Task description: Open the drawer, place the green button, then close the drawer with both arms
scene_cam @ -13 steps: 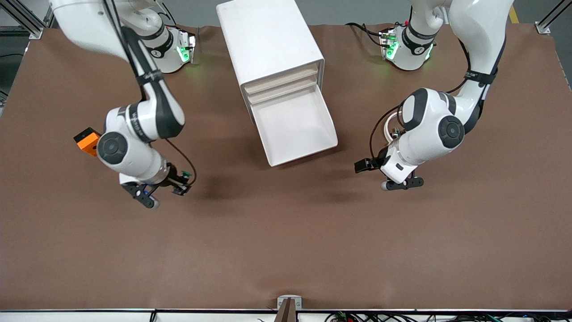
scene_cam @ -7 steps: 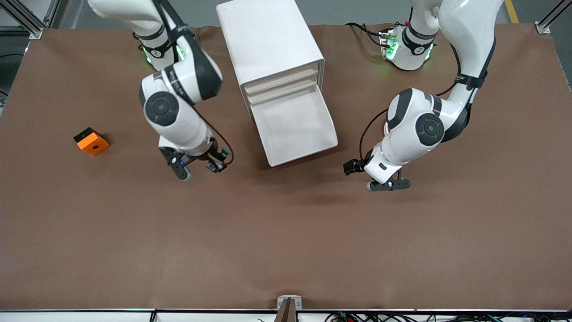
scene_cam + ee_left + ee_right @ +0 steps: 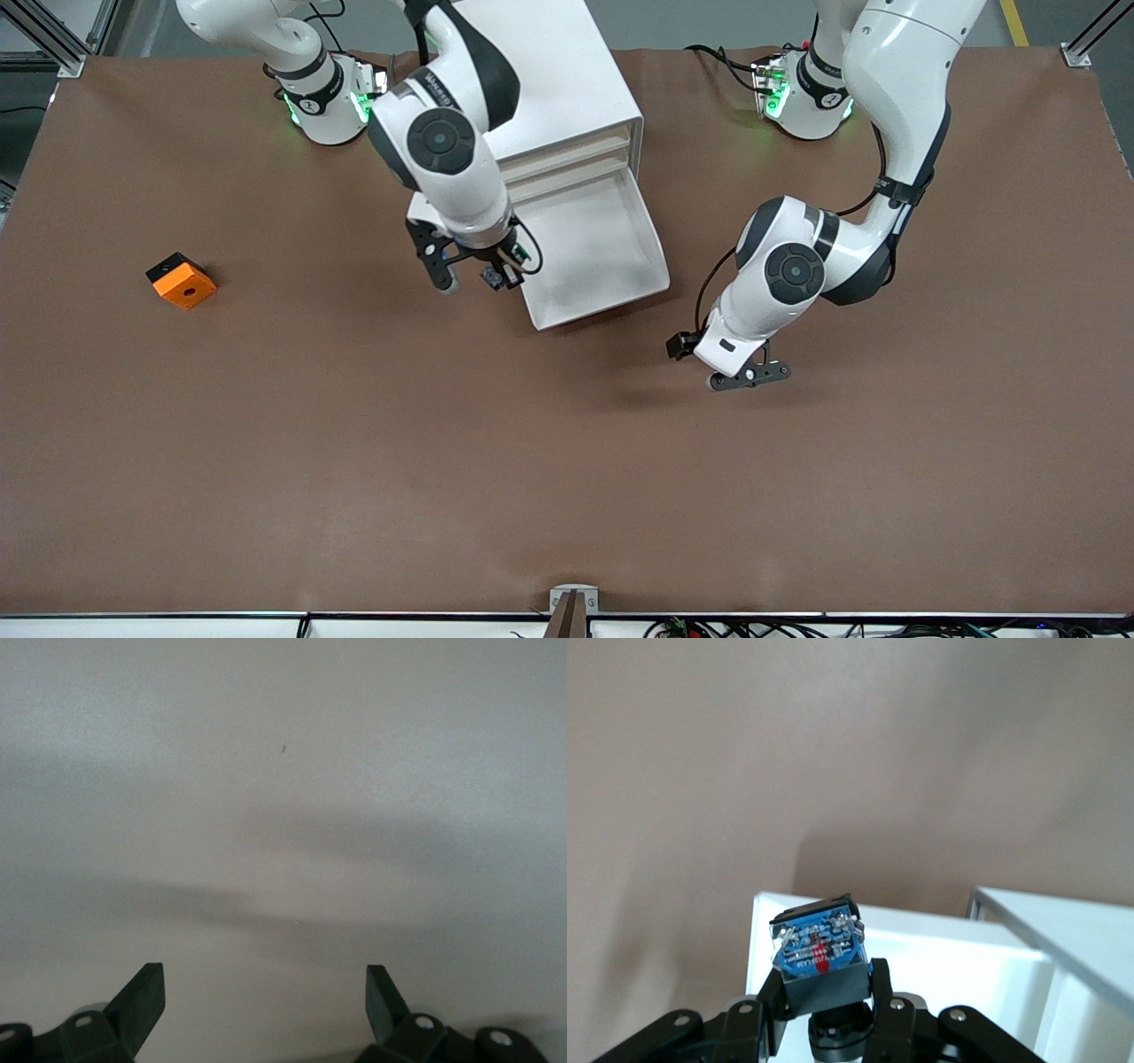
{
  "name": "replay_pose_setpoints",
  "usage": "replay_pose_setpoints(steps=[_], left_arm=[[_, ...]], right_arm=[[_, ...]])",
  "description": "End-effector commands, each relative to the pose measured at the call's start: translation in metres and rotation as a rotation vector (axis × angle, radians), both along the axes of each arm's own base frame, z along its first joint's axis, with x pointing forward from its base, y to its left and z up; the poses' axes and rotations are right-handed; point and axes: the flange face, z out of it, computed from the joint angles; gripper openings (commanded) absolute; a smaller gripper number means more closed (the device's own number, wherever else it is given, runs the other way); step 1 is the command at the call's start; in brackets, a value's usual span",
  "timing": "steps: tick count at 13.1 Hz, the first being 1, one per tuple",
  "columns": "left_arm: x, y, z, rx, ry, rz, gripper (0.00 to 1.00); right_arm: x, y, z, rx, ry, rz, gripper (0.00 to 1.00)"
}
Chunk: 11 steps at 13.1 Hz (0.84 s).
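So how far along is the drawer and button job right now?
Done: the wide white plastic drawer is pulled out of the white boxy cabinet. In hand: the right pincer, shut on the small green-capped push-button switch, is over the drawer's edge toward the right arm's end. Left: dropping the button in and closing the drawer. The left pincer is open over bare brown table near the drawer's front.

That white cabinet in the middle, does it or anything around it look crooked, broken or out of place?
The cabinet sits skewed to the table edges, its lowest drawer pulled out and bare inside. An orange block lies alone toward the right arm's end. Nothing looks spilled or damaged.
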Motion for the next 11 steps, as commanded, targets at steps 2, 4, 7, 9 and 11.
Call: replay_pose_setpoints(steps=[2, 4, 7, 9, 11], left_arm=[[0.006, -0.006, 0.008, 0.007, -0.023, 0.01, 1.0], [0.006, -0.008, 0.008, 0.005, -0.023, 0.014, 1.0], [0.006, -0.009, 0.008, 0.005, -0.023, 0.014, 1.0], [0.006, -0.009, 0.005, 0.006, -0.02, 0.016, 1.0], [0.007, -0.009, 0.003, 0.006, -0.016, 0.016, 1.0]], right_arm=[[-0.019, 0.023, -0.006, -0.023, 0.007, -0.105, 0.0], [-0.026, 0.031, -0.013, -0.032, 0.014, -0.145, 0.0], [-0.038, 0.051, -0.037, -0.041, 0.012, -0.196, 0.0], [-0.041, 0.062, -0.057, -0.036, -0.001, -0.208, 0.0], [-0.045, 0.072, -0.076, -0.047, -0.016, -0.213, 0.0]])
